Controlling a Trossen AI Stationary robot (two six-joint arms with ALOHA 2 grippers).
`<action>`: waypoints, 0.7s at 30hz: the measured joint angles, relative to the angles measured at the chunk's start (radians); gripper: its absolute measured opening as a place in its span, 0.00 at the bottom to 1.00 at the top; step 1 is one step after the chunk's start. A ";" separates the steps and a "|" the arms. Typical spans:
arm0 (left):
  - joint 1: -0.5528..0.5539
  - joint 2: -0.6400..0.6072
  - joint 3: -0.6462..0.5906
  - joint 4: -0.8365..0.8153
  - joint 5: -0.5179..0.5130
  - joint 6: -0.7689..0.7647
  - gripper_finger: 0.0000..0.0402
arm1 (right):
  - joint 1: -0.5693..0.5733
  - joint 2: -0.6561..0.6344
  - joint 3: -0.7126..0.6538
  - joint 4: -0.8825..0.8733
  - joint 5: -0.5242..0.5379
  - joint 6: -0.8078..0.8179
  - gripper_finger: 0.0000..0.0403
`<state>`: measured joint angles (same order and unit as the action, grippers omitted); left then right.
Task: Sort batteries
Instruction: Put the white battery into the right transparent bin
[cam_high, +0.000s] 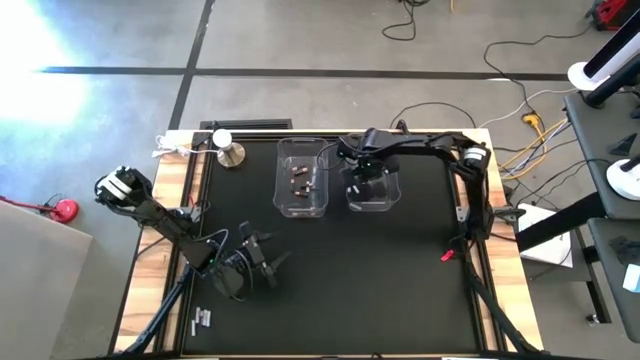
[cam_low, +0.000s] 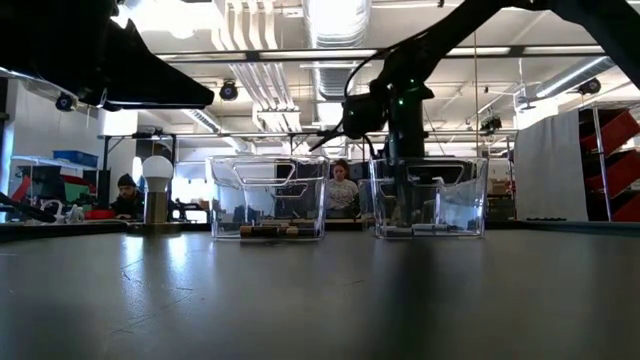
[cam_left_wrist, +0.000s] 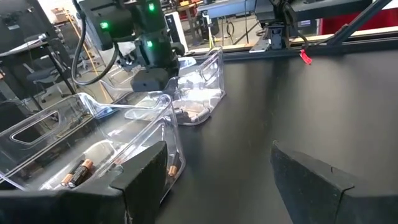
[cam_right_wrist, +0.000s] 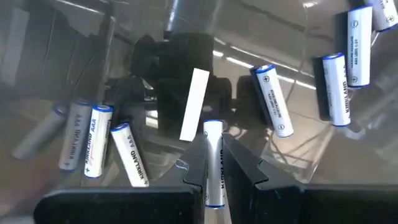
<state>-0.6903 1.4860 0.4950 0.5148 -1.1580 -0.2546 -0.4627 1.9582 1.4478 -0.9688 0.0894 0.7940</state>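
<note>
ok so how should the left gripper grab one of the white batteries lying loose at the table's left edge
Probably from straight above, fingers closing across the barrel's middle. The white batteries lie flat on the table, close together, so start with an outer one. The left gripper is open.

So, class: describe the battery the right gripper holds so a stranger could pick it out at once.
Find the two clear bins at the table's far side and take the right bin, where the right gripper reaches in. Several white batteries lie loose on its floor. The held battery is the only one pinched between two dark fingers.
</note>
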 joint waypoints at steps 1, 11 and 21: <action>0.000 0.000 0.000 0.000 0.005 0.000 0.65 | -0.001 0.000 -0.008 0.010 0.000 0.001 0.06; 0.000 0.000 0.000 0.000 0.017 -0.001 0.65 | -0.003 -0.002 -0.059 0.107 0.005 0.004 0.10; -0.002 0.000 0.017 0.000 0.018 0.010 0.65 | -0.002 0.000 -0.060 0.111 0.012 0.006 0.14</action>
<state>-0.6918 1.4860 0.5117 0.5147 -1.1402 -0.2451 -0.4652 1.9579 1.3876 -0.8578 0.1017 0.8002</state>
